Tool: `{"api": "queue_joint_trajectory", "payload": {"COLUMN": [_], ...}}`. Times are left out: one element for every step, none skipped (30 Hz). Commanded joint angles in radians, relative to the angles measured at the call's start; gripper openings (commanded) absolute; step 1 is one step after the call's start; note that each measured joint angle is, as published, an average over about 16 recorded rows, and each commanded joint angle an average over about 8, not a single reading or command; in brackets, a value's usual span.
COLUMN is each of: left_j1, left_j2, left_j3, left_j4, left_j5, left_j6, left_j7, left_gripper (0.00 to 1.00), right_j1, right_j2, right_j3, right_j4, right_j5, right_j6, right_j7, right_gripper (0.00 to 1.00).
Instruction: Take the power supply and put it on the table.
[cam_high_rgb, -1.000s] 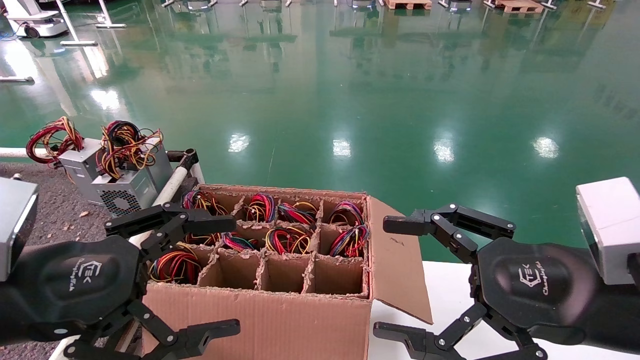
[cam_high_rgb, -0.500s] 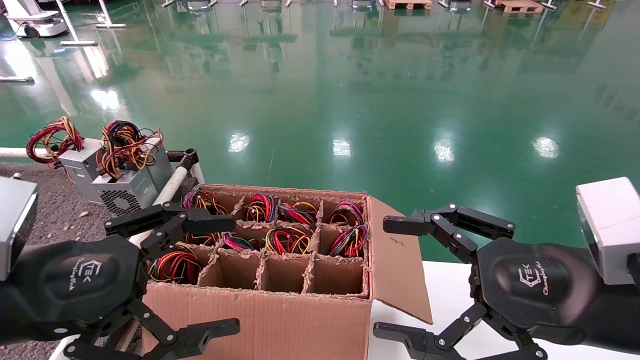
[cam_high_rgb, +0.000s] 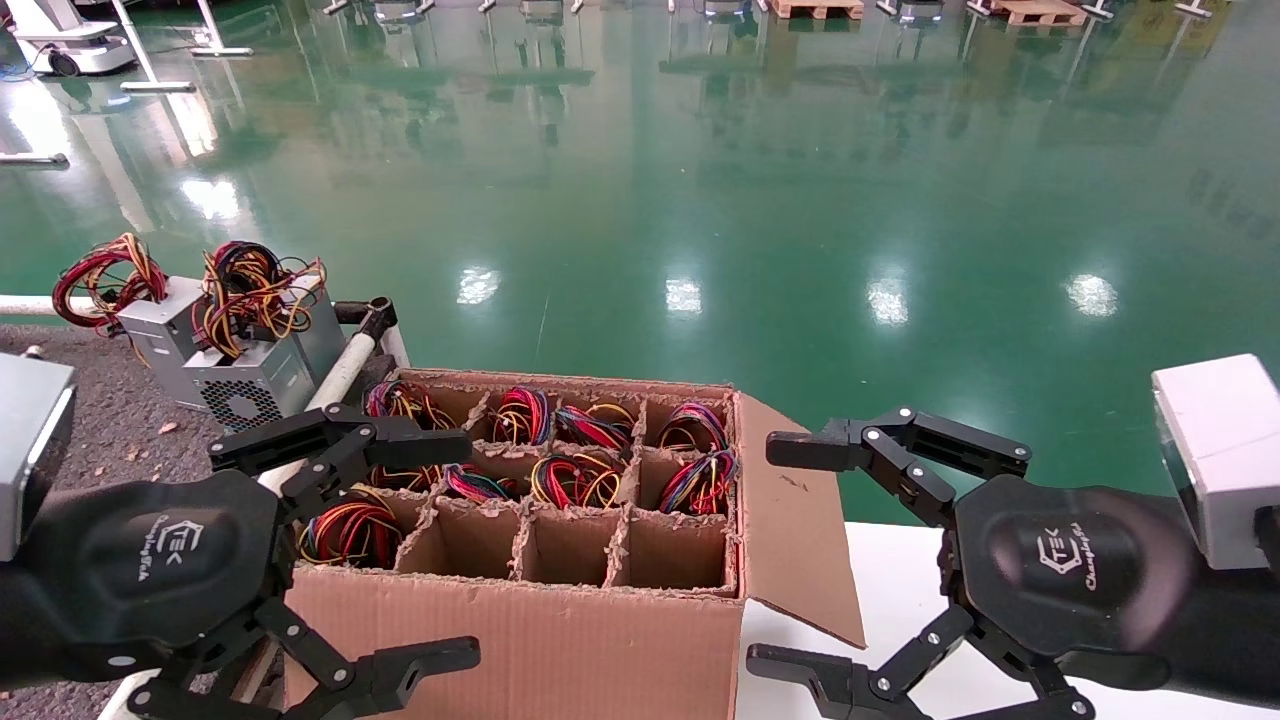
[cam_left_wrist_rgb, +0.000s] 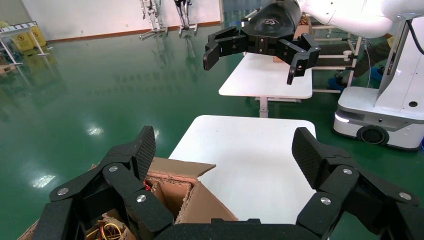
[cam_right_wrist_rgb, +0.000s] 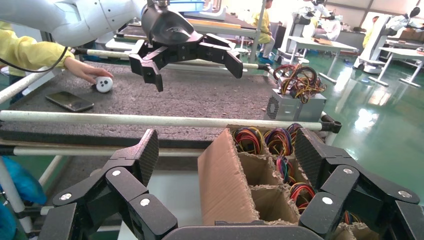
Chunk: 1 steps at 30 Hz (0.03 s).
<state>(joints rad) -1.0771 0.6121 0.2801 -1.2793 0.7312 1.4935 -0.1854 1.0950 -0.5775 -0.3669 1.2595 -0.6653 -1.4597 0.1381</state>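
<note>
At 10 o'clock on the desk (cam_high_rgb: 90, 420), the power supply (cam_high_rgb: 262, 372) stands beside the rail (cam_high_rgb: 340, 375). Left end effector (cam_high_rgb: 400, 550) and right end effector (cam_high_rgb: 800, 555) hover wide, flanking the carton (cam_high_rgb: 560, 640).

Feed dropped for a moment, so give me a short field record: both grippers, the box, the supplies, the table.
left gripper: open, empty, over the box's left edge
right gripper: open, empty, over the white surface
cardboard box: open, divided cells, most holding coiled wires
power supplies: two on the table, far left, untouched
</note>
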Motion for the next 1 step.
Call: {"api": "queue_joint_trajectory", "payload": {"left_j1": [0.000], "left_j2": [0.000], "left_j3": [0.000], "left_j4": [0.000], "left_j5": [0.000], "left_j6": [0.000], "left_j7": [0.000], "left_gripper": [1.00], "right_j1": [0.000], "right_j2": [0.000], "right_j3": [0.000], "right_j4": [0.000], "right_j5": [0.000], "right_j6": [0.000], "right_j7": [0.000], "right_gripper": [1.00]}}
